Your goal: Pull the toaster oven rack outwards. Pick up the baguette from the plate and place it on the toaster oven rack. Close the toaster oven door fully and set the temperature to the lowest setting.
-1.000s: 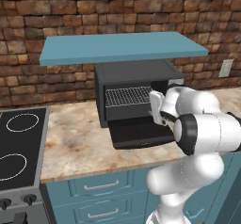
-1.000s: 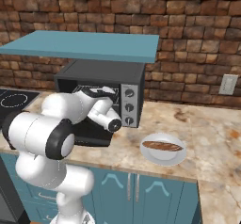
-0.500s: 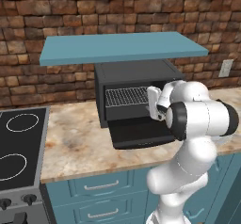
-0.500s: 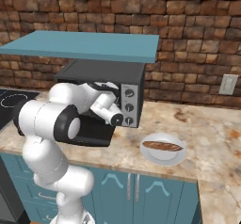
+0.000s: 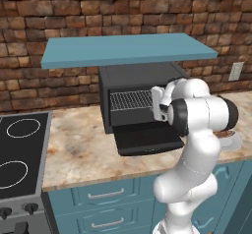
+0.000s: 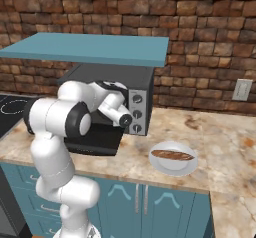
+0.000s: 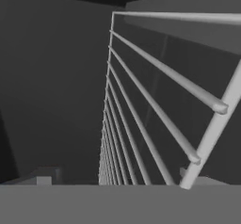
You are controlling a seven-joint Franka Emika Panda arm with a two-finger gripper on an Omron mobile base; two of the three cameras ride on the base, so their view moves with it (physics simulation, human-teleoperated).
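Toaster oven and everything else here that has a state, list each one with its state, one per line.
toaster oven door: dropped fully open, lying flat.
toaster oven rack: inside the cavity, not pulled out.
baguette: lying on the plate, untouched.
claw: at the rack's right end in the oven mouth; open or shut can't be told.

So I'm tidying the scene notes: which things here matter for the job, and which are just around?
For the job:
toaster oven
door, dropped open
rack, inside
knobs
baguette
plate
gripper, at the rack

Just around:
stovetop
shelf
wall outlet
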